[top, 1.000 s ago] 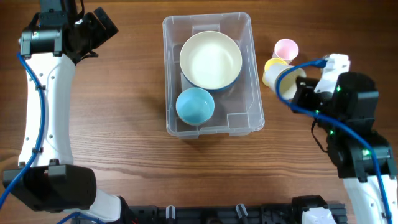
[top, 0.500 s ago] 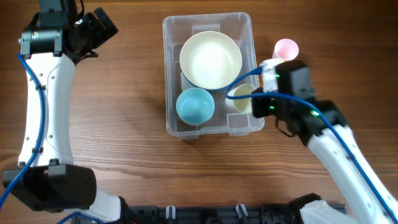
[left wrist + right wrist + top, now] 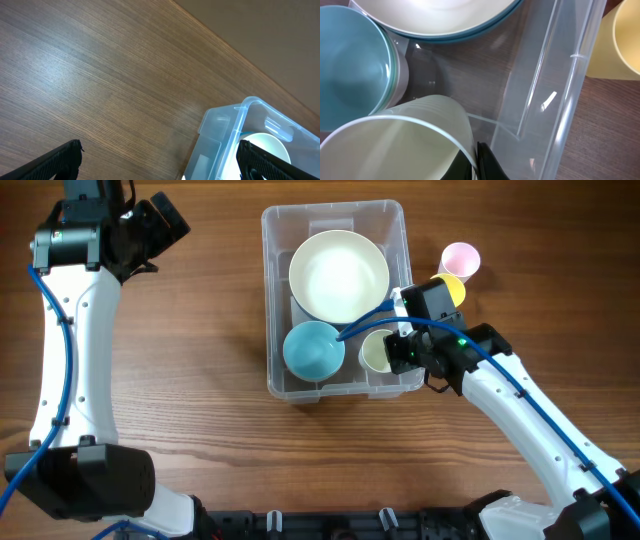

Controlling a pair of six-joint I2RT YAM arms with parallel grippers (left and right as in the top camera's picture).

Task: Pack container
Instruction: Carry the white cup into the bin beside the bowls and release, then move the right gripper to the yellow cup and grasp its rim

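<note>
Right gripper (image 3: 398, 352) clamps a cream cup (image 3: 377, 352) inside the container (image 3: 268, 310).
The container sits by the far edge of the table (image 3: 200, 430), with the cup in its near right corner; the left gripper (image 3: 159, 150) gapes wide by the far left corner, well apart.

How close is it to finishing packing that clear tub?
Done: a cream bowl and a blue bowl sit inside the container. In hand: the right gripper holds a pale cup in its corner. To do: the yellow cup and pink cup stand outside on the table.
</note>
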